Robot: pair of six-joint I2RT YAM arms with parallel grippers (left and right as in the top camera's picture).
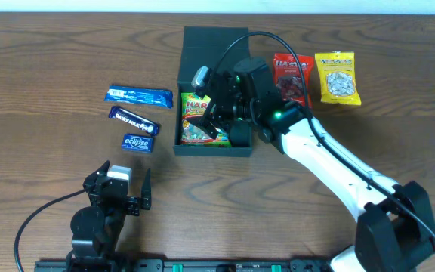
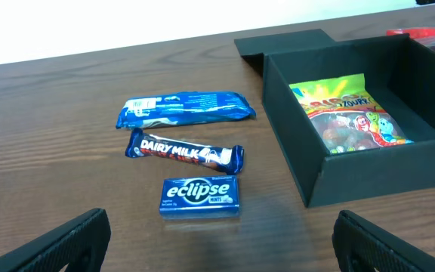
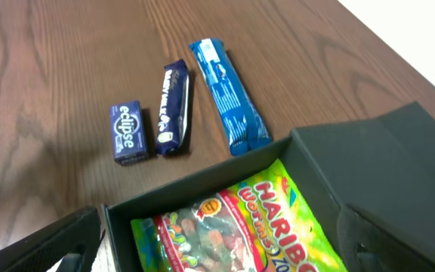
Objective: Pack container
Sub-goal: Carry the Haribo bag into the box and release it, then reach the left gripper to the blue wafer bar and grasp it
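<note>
Dark teal-green matte rigid square container [image 1: 211, 149], centre frame: judged stiff, light; grip a wall rim. Right gripper [image 3: 217, 253] spread empty above it; left gripper [image 2: 217, 245] spread, lower left.

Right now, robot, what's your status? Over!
Left gripper open, empty, near front edge. Right gripper open, empty, over container. Lid open, Haribo bag inside. Three blue snacks left of it, two packets right.

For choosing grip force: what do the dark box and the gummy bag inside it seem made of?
The box looks like rigid board or plastic, matte: flat dull walls, crisp edges. The gummy bag looks like glossy plastic film: bright print, wrinkles, highlights.
</note>
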